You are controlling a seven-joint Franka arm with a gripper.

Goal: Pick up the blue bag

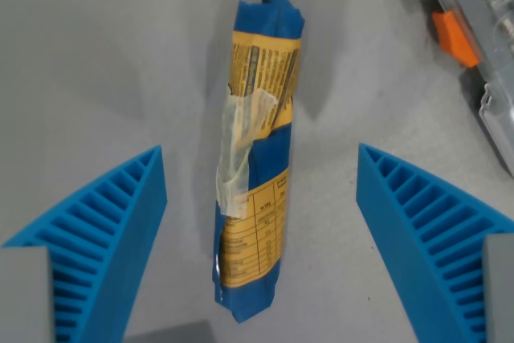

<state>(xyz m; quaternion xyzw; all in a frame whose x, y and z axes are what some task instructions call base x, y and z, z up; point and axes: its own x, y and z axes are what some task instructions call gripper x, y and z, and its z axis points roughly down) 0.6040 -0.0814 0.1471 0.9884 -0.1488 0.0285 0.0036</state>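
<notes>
The blue bag (255,158) lies rolled up on the grey surface, long axis running from the top to the bottom of the wrist view. It carries yellow printed labels and a strip of clear tape around its middle. My gripper (261,170) is open and straddles the bag. One blue ribbed finger (104,230) stands at the wrist view's left, the other (426,230) at the wrist view's right. Neither finger touches the bag; there is a gap on both sides. The bag's lower half sits between the fingertips.
A clear plastic case (474,30) with an orange latch (455,38) lies at the top right corner, well away from the bag. Everything rests on a plain grey surface (96,62).
</notes>
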